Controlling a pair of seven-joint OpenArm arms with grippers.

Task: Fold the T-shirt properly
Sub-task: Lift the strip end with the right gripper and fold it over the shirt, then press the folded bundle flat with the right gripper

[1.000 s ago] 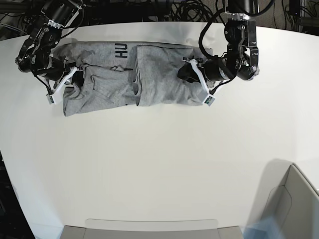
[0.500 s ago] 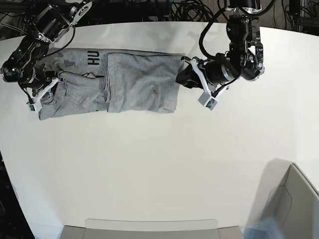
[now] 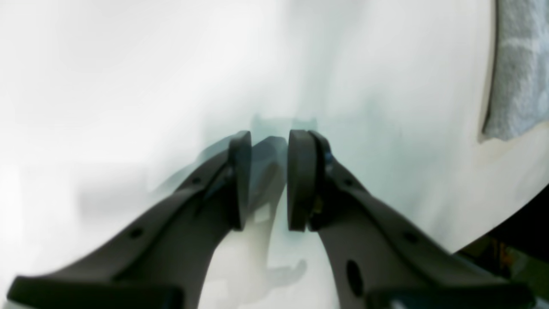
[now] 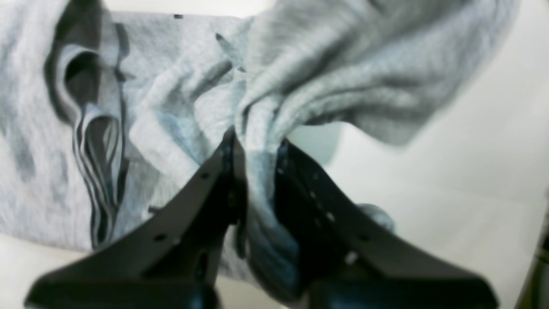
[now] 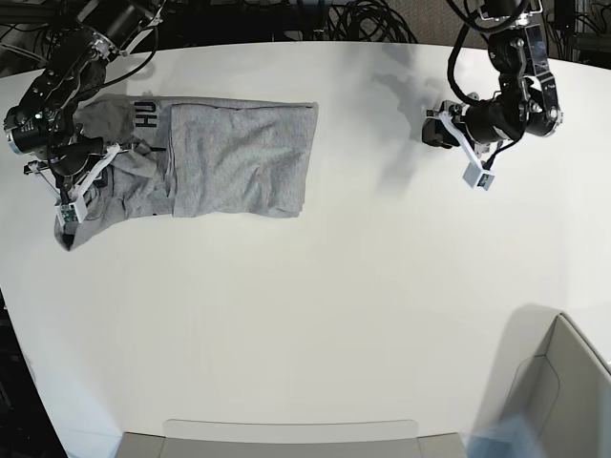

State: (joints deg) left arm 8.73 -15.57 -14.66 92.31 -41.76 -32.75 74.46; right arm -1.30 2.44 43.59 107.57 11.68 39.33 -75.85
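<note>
The heather-grey T-shirt [image 5: 239, 157] lies partly folded at the table's far left, with dark lettering [image 5: 145, 114] showing near its left end. My right gripper [image 5: 113, 172] is shut on a bunch of the shirt's left end. The right wrist view shows the cloth [image 4: 300, 77] pinched between the fingers of that gripper [image 4: 257, 146] and draping away from them. My left gripper [image 5: 434, 129] hangs over bare table well to the right of the shirt. In the left wrist view, the left gripper [image 3: 268, 176] has its jaws slightly apart with nothing between them. The shirt's edge [image 3: 519, 68] shows at the top right there.
The white table [image 5: 315, 305] spreads across the base view. A grey bin [image 5: 563, 382] stands at the front right corner. A flat grey tray [image 5: 286, 439] lies along the front edge. Cables [image 5: 363, 19] run behind the far edge.
The right gripper has dragged the shirt to the left. The left gripper has let go of the shirt's right edge and pulled away to the right.
</note>
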